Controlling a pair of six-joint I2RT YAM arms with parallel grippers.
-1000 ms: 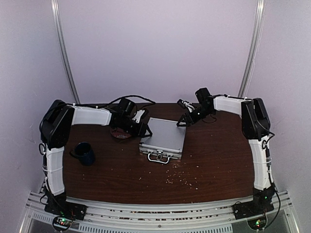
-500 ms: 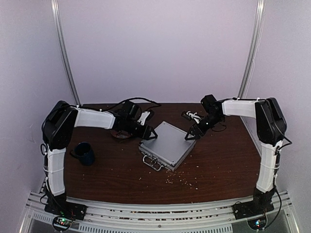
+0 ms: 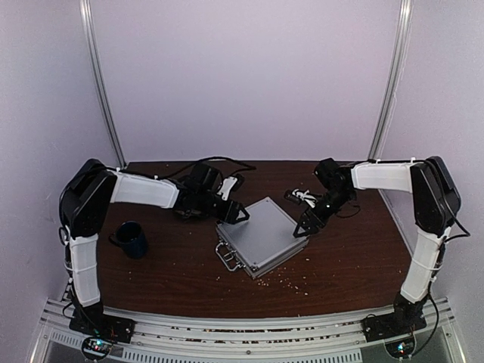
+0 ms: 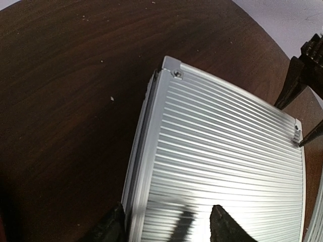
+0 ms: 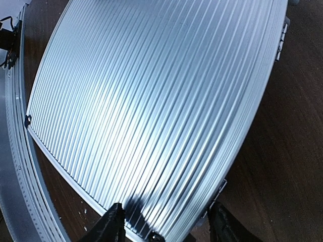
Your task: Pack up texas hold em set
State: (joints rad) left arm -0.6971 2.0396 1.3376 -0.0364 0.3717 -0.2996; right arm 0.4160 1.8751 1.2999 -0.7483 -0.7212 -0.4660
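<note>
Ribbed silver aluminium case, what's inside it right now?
Nothing inside shows: the ribbed silver aluminium case is shut, so only its outside and metal handle are visible. Any contents are hidden.

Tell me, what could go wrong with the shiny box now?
The silver case lies crooked, and the left tool and right tool are only at its far corners, so it might spin or slip away. The left arm passes near the blue mug and might bump it.
</note>
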